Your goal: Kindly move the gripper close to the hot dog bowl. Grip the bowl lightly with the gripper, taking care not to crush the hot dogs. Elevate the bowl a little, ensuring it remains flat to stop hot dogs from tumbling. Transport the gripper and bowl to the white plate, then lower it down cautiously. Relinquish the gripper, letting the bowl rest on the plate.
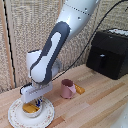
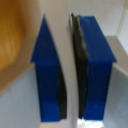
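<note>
The white plate [image 1: 48, 116] lies on the wooden table at the exterior view's lower left. The hot dog bowl [image 1: 31, 112] stands flat on it, with the orange-yellow hot dogs [image 1: 30, 107] inside. My gripper [image 1: 38, 101] reaches down from the white wrist block onto the bowl's rim on the side toward the exterior view's right. In the wrist view the gripper [image 2: 71, 70] shows its blue fingers [image 2: 47, 75] drawn close together, with only a thin pale strip between the dark pads, which looks like the bowl's wall. An orange blur lies beside the fingers.
A pink mug [image 1: 67, 89] stands on the table to the exterior view's right of the plate, with a loose orange piece [image 1: 80, 90] beside it. A black box-shaped appliance [image 1: 110, 52] sits at the back right. A woven screen is behind.
</note>
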